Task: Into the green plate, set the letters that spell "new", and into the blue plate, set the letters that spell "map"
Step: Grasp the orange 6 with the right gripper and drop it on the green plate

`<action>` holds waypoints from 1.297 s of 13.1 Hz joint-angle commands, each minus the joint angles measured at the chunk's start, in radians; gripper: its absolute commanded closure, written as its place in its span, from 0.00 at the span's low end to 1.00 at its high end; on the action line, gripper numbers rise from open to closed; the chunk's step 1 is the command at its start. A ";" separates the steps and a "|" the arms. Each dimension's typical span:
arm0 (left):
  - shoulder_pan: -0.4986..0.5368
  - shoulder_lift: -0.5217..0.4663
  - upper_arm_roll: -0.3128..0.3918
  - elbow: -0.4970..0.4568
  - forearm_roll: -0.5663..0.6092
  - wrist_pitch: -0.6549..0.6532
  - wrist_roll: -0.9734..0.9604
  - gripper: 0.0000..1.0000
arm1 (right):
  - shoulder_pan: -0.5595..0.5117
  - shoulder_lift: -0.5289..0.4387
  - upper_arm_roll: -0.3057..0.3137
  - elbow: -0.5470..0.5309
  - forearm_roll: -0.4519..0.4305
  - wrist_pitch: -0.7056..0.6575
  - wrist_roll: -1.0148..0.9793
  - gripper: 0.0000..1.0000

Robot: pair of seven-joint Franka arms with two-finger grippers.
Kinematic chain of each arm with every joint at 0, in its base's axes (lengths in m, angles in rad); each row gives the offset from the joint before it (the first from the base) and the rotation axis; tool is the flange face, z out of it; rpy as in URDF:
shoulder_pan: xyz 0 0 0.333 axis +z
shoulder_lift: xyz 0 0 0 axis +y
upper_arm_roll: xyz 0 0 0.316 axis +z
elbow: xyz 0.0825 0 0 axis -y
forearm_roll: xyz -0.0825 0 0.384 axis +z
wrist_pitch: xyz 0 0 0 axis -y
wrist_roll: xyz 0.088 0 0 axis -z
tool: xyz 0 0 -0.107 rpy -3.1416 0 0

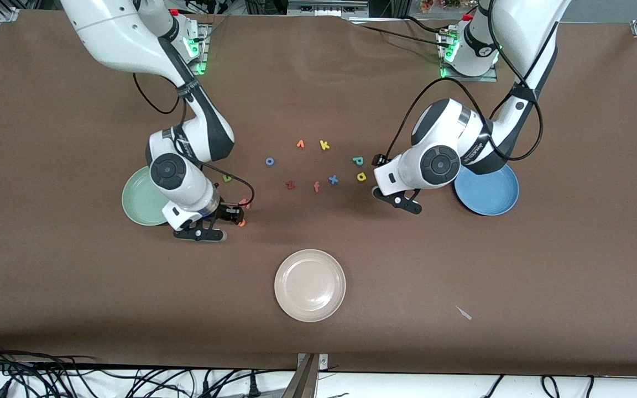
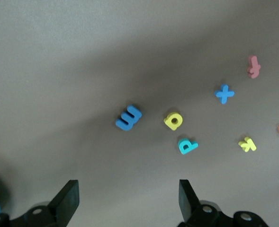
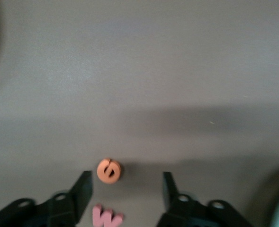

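Brown table (image 1: 75, 276), three plates, twelve foam letters, left pincer (image 2: 129, 201) and right pincer (image 3: 125, 194) both agape, empty.

1. Plates on the counter (image 1: 75, 304): 3. One green plate (image 1: 139, 199), one blue plate (image 1: 490, 193), one cream plate (image 1: 310, 284).
2. Foam letters (image 1: 324, 145): 12. Front view shows 11; the blue m (image 2: 128, 117) shows in the left wrist view only.
3. Letters by colour: 3 blue, 2 yellow, 1 teal, 1 olive, 5 orange-to-red.
4. White scrap (image 1: 464, 313): 1.
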 commanded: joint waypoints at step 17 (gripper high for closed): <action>-0.050 0.012 0.004 -0.216 0.036 0.322 0.018 0.02 | 0.040 -0.055 -0.116 0.039 -0.053 -0.181 -0.149 0.97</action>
